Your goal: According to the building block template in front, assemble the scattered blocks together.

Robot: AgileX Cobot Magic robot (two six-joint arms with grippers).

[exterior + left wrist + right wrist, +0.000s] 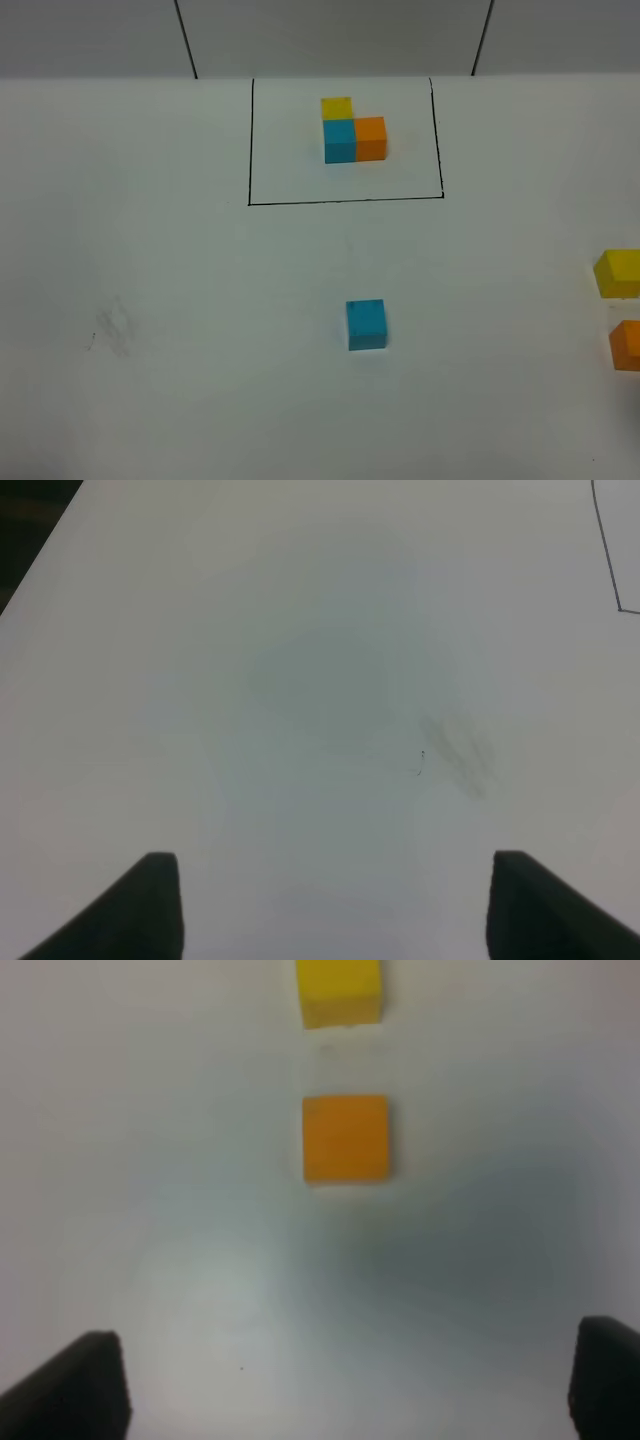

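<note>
White table, faint grey smudge toward eight o'clock. Thin black outline at twelve o'clock frames the yellow, cyan and orange building block template. Cyan cube near centre; yellow cube and orange cube at three o'clock. Left gripper and right gripper look black, perhaps dark grey

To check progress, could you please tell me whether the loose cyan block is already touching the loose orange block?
No, the cyan block sits alone, clearly apart from the orange block at the overhead view's right edge.
</note>
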